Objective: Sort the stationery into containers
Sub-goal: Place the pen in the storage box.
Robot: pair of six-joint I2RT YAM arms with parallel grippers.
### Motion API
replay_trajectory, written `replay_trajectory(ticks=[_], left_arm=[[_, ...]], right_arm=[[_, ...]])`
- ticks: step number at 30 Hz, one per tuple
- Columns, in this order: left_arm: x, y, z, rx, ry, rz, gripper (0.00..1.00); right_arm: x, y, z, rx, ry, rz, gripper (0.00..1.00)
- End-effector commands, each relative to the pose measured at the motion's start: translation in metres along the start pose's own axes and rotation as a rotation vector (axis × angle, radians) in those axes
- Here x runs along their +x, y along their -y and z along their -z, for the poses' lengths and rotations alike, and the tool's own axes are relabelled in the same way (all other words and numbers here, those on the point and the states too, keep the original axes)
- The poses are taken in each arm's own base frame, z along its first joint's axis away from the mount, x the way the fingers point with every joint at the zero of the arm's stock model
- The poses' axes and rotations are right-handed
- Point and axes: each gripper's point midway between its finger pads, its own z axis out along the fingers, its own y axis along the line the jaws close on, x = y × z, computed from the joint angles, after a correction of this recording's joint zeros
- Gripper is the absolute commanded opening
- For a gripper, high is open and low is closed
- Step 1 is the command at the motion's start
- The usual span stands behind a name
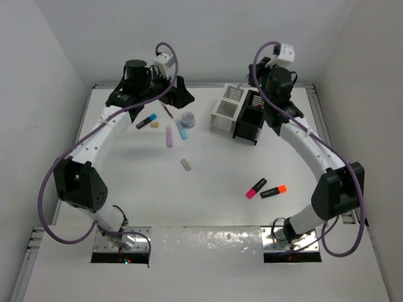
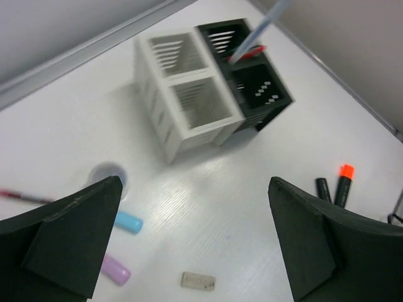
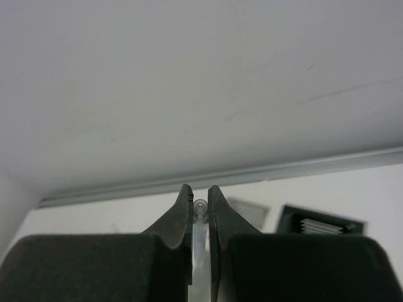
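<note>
The white bin point(image 1: 225, 111) and the black bin point(image 1: 249, 121) stand joined at the back right; they also show in the left wrist view, the white bin point(image 2: 189, 100) beside the black bin point(image 2: 258, 88). My right gripper point(image 1: 259, 90) hovers over the black bin, shut on a pale translucent pen point(image 3: 200, 211) whose lower end point(image 2: 255, 34) hangs in the air over the white bin's far compartment; a red pen point(image 2: 250, 55) is in the black bin. My left gripper point(image 1: 151, 100) is open and empty, high above a red pen point(image 1: 167, 112), a blue-ended highlighter point(image 1: 146, 121), a greyish round piece point(image 1: 187, 117), a pink stick point(image 1: 169, 135) and a blue stick point(image 1: 181, 130).
A beige eraser point(image 1: 186, 164) lies mid-table. A pink highlighter point(image 1: 255, 188) and an orange highlighter point(image 1: 274, 191) lie at the front right. A small beige piece point(image 1: 154, 125) sits by the blue-ended highlighter. White walls close in the table.
</note>
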Motion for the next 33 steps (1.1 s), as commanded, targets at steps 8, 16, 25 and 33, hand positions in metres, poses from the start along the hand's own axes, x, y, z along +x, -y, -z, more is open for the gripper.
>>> replay_trajectory(ticks=[8,16,25,33], left_arm=[[0.041,-0.102,0.023,-0.341,-0.035,0.237,1.0],[0.062,-0.142,0.024,-0.414,-0.062,0.278,1.0],[0.114,-0.216,-0.004,-0.62,-0.18,0.425,1.0],[0.145,-0.274,-0.044,-0.887,-0.248,0.384,0.99]], right_arm=[[-0.003,0.107,-0.051,0.356,0.054,0.32,0.0],[0.054,0.134,-0.069,0.397,-0.017,0.347,0.0],[0.11,0.148,-0.064,0.394,-0.141,0.276,0.41],[0.08,0.127,-0.049,0.315,-0.119,0.282,0.62]])
